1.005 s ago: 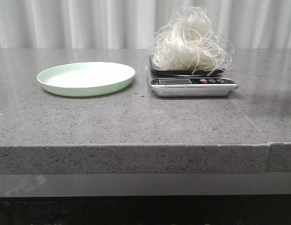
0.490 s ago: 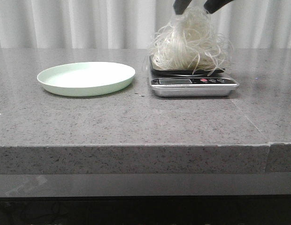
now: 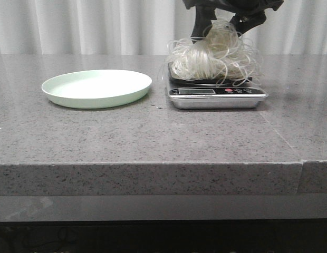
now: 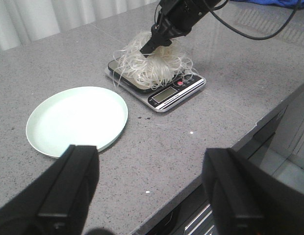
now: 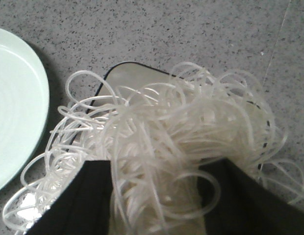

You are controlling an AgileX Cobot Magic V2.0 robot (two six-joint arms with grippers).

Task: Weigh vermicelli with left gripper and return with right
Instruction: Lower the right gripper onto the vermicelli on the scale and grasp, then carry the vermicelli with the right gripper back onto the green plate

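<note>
White vermicelli (image 3: 213, 55) on the scale (image 3: 216, 96) sits between the spread right pincer (image 3: 222, 23)

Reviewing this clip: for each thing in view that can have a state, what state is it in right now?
Fluffy white vermicelli nest: heaped on the scale, fingers sunk into its top.
Silver digital kitchen scale: loaded; display unreadable.
Pale green round plate: empty, flat on the table.
Black right gripper: open, straddling the strands.
Black left gripper: open, empty, away from the scale.
</note>
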